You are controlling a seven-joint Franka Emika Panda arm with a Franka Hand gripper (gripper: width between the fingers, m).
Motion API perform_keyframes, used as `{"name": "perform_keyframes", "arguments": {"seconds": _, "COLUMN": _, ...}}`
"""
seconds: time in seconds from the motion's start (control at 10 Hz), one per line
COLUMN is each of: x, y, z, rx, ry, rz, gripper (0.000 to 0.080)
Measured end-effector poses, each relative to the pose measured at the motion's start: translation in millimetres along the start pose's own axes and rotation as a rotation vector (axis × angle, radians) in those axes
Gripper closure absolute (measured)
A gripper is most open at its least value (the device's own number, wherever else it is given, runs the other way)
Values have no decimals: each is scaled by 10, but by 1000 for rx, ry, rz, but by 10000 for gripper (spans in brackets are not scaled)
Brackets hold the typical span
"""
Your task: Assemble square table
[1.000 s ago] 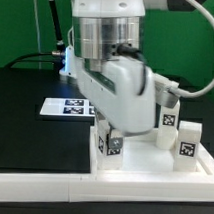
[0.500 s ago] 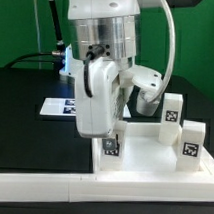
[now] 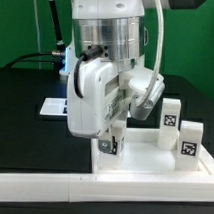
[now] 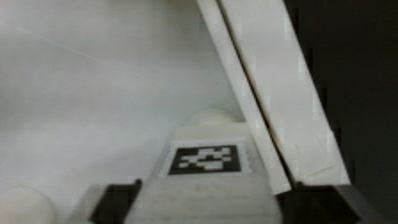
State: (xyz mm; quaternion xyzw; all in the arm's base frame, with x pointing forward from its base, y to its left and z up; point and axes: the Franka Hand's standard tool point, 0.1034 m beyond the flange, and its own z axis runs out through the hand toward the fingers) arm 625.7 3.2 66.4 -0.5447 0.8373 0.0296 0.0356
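Exterior view: three leg blocks [image 3: 113, 145] stand on one square tabletop [image 3: 143, 156]; the gripper [image 3: 114, 133] straddles one, grip unclear.

Tagged leg block [image 4: 217, 150] between dark fingers [image 4: 121, 200], on tabletop [image 4: 89, 90], beside rim [image 4: 267, 90]

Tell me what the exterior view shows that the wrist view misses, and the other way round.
Only the exterior view shows the arm's white body over the tabletop, two upright leg blocks at that view's right, the marker board on the black table and the long white bar in front. Only the wrist view shows the end effector fingertips straddling a leg from above, beside the tabletop's raised rim. Both show that tagged leg.
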Motion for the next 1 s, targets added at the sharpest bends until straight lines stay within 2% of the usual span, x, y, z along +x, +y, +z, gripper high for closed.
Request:
{"name": "perform_keyframes", "arguments": {"seconds": 0.1, "x": 0, "y": 0, "z": 1, "rx": 0, "ry": 0, "rz": 0, "gripper": 231}}
{"name": "perform_keyframes", "arguments": {"seconds": 0.2, "x": -3, "y": 1, "z": 0, "rx": 0, "ry": 0, "rz": -1, "gripper": 175}}
{"name": "perform_keyframes", "arguments": {"seconds": 0.3, "x": -55, "y": 8, "z": -44, "rx": 4, "ry": -6, "rz": -8, "gripper": 175}}
{"name": "perform_keyframes", "arguments": {"seconds": 0.4, "x": -138, "y": 35, "z": -163, "rx": 12, "ry": -20, "rz": -20, "gripper": 155}}
{"name": "perform_keyframes", "arguments": {"seconds": 0.6, "x": -248, "y": 44, "z": -524, "rx": 42, "ry": -62, "rz": -33, "gripper": 151}}
{"name": "perform_keyframes", "arguments": {"seconds": 0.7, "x": -272, "y": 21, "z": -609, "rx": 52, "ry": -72, "rz": -34, "gripper": 150}}
{"name": "perform_keyframes", "arguments": {"seconds": 1.0, "x": -256, "y": 29, "z": -557, "rx": 48, "ry": -66, "rz": -33, "gripper": 150}}
